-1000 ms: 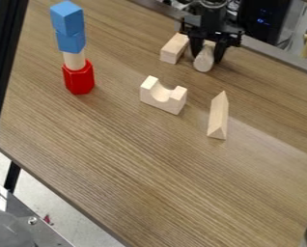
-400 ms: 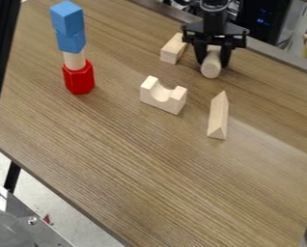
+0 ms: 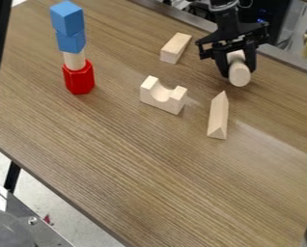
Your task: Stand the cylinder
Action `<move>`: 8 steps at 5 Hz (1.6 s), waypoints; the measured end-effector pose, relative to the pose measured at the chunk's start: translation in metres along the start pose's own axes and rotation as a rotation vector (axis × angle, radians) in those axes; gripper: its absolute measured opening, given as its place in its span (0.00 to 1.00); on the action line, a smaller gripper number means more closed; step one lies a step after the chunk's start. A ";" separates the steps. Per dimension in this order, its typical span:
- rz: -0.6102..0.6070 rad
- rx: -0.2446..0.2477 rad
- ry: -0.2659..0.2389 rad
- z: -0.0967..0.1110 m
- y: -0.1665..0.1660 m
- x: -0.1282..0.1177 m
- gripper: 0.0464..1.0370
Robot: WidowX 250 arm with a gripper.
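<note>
Clamping the tilted wooden cylinder (image 3: 239, 76) between its fingers, the hand (image 3: 238, 66) hangs up and right of the notched block (image 3: 162, 97). From that block, the triangular prism (image 3: 218, 116) lies right, the rectangular block (image 3: 174, 48) above, the blue-topped tower (image 3: 78, 78) left.

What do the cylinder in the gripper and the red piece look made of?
Cylinder: likely bare wood, matte, going by its pale tan surface. Red piece: glossy, plastic or painted wood, given the bright highlights on it; I can't tell which.
</note>
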State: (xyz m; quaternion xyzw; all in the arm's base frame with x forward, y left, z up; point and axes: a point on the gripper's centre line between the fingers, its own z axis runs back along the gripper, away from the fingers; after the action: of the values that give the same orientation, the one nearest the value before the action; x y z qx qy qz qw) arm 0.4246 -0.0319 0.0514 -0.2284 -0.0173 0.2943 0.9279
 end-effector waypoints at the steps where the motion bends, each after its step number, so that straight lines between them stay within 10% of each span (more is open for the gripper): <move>1: 0.154 -0.081 0.077 0.005 -0.006 -0.007 0.49; 4: 0.726 -0.318 0.232 0.068 -0.047 -0.003 0.49; 8: 1.361 -0.359 0.629 0.076 -0.037 -0.010 0.49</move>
State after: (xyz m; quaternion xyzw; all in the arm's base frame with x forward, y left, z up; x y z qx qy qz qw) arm 0.4242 -0.0330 0.1364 -0.4088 0.3439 0.7140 0.4525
